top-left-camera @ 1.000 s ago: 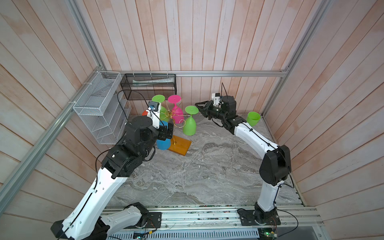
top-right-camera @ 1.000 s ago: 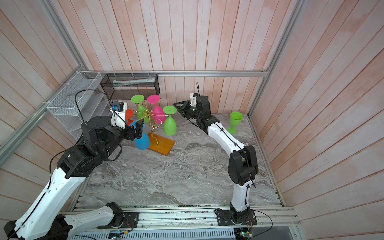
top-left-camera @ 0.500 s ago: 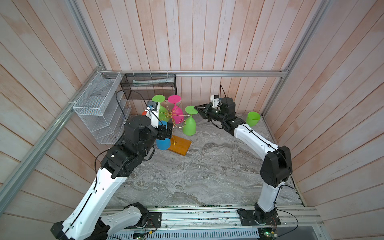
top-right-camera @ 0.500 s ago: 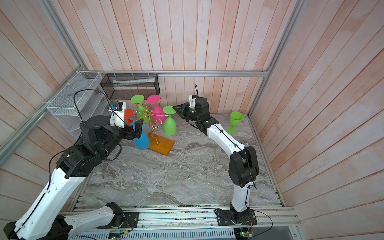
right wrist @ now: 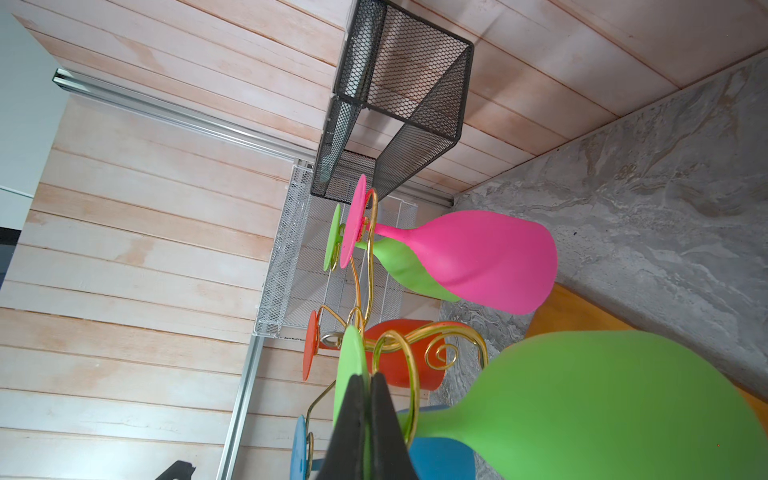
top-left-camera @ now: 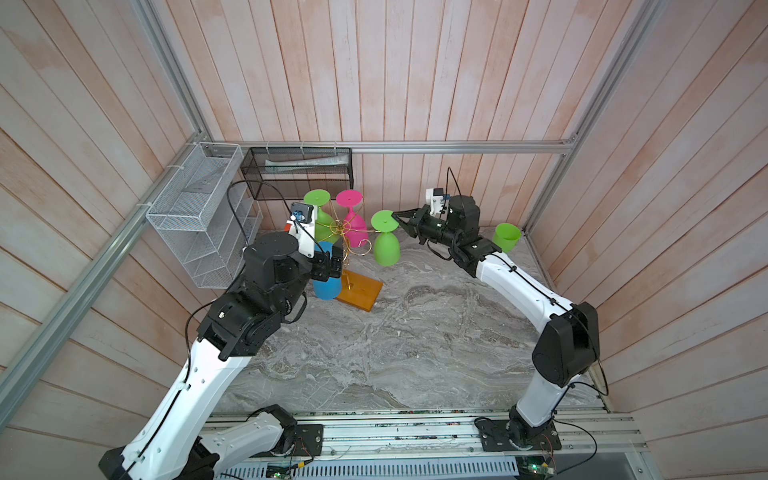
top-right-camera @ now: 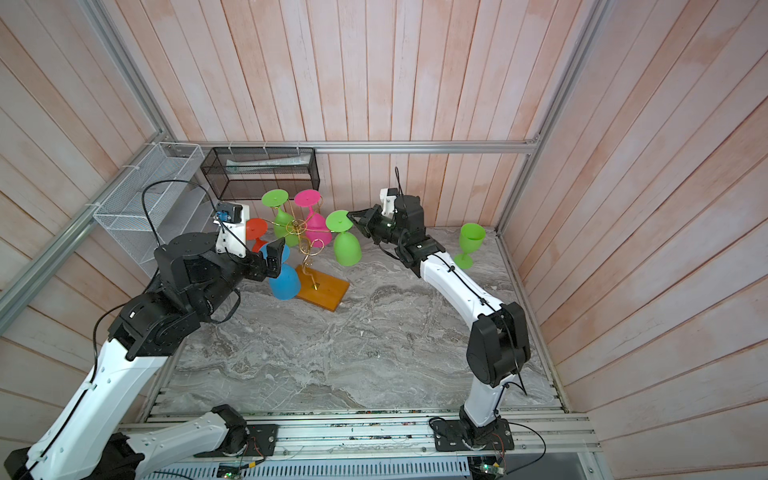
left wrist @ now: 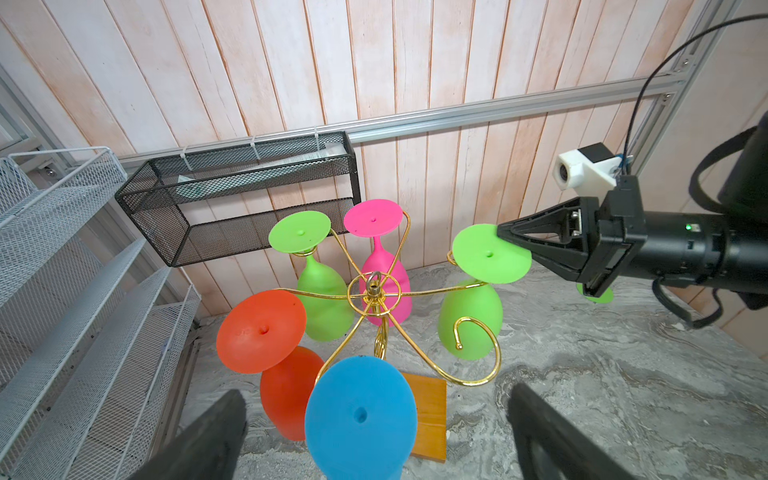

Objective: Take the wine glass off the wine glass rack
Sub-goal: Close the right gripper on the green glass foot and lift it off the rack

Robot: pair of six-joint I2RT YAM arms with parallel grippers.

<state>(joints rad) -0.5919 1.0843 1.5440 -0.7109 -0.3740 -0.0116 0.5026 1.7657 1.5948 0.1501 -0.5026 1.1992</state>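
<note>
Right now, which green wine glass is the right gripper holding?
The hanging green wine glass nearest the right arm: the right gripper pinches its foot. Another green glass hangs beside the pink glass; the upright green glass stands on the table.

A robotics lab test cell: plank walls framed by aluminium profiles, a marble-patterned desk, and two white-and-black robot arms bolted to a slotted rail along the near edge.
</note>
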